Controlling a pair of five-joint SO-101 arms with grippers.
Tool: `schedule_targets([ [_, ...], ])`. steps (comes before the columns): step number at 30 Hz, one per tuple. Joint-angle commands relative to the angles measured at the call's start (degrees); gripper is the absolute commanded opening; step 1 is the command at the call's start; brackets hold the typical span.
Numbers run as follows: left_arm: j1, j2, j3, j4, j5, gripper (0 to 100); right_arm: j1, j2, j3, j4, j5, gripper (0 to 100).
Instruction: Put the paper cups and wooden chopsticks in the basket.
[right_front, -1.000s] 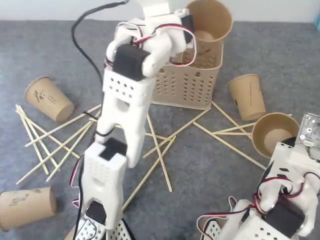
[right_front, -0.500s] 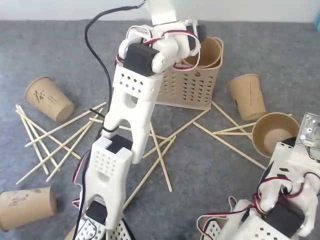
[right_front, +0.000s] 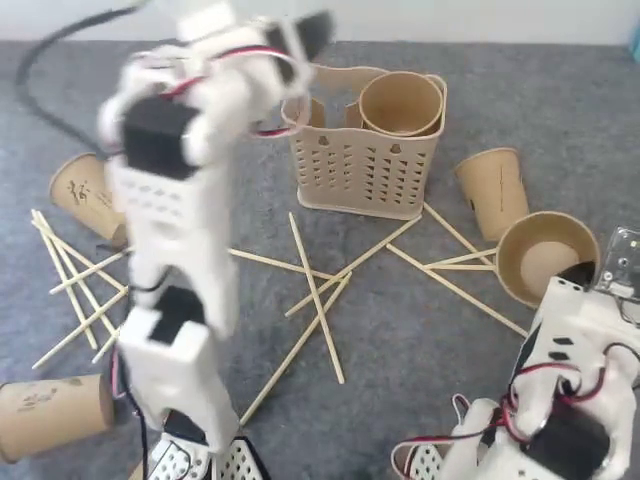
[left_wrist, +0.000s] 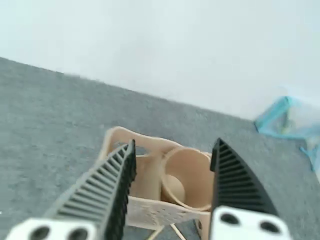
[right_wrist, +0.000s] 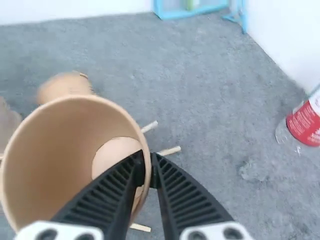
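The left gripper (left_wrist: 175, 145) hangs spread and empty over the basket (right_front: 365, 170), which stands near the carpet's (right_front: 420, 340) far edge with a paper cup (right_front: 400, 102) inside. The right gripper (right_wrist: 147, 157) pinches a second paper cup (right_wrist: 60, 145) by its rim near the right edge. Three loose cups (right_front: 495, 190) and scattered wooden chopsticks (right_front: 314, 290) lie around.

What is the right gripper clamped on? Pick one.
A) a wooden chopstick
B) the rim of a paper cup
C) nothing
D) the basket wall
B: in the right wrist view the right gripper pinches the rim of a paper cup, with one finger inside the cup and one outside.
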Motion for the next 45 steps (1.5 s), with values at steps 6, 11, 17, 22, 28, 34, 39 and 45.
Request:
schedule_targets([
  [6, -7.56, -22.59, 22.37, 1.76, -5.98, 23, -5.76, 17.54, -24.62, 8.04, -3.69, 0.8],
  [11, -12.57, -32.88, 36.0, 1.67, -6.07, 23, -11.12, 25.89, -36.13, 11.3, -6.86, 0.8],
  [17, -22.24, -42.64, 50.33, 1.49, -7.12, 23, -18.15, 34.42, -49.93, 14.46, -10.64, 0.8],
  [22, -32.7, -49.23, 62.29, -1.14, -13.63, 23, -22.64, 41.98, -57.14, 12.09, -14.51, 0.8],
  [28, -42.29, -60.22, 81.45, -10.2, -19.52, 23, -28.18, 48.66, -61.19, 4.7, -18.37, 0.8],
  [34, -52.66, -75.25, 102.46, -20.92, -24.26, 23, -31.96, 52.09, -61.19, -4.97, -18.29, 0.8],
  [39, -59.16, -84.4, 117.85, -22.95, -31.47, 23, -33.89, 55.43, -61.19, -10.51, -18.2, 0.9],
  [45, -75.43, -90.46, 132.35, -34.02, -31.56, 23, -33.98, 61.49, -61.27, -13.76, -18.2, 0.9],
])
